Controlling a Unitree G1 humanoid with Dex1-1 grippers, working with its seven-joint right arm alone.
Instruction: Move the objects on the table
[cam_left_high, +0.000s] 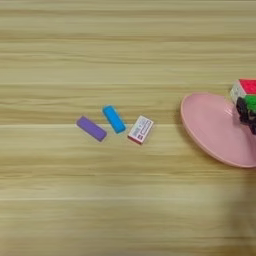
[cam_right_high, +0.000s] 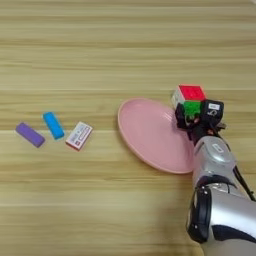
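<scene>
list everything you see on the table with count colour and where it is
purple bar: 1, purple, far left, lying flat
blue bar: 1, blue, just right of the purple bar
eraser: 1, white with red-edged label, right of the blue bar
plate: 1, pink, round, right of centre
puzzle cube: 1, multicolour, red face up, at the plate's far right rim
table: 1, light-brown wood grain, under everything
hand: 1, black fingers on either side of the cube
forearm: 1, silver, from the bottom right
</scene>
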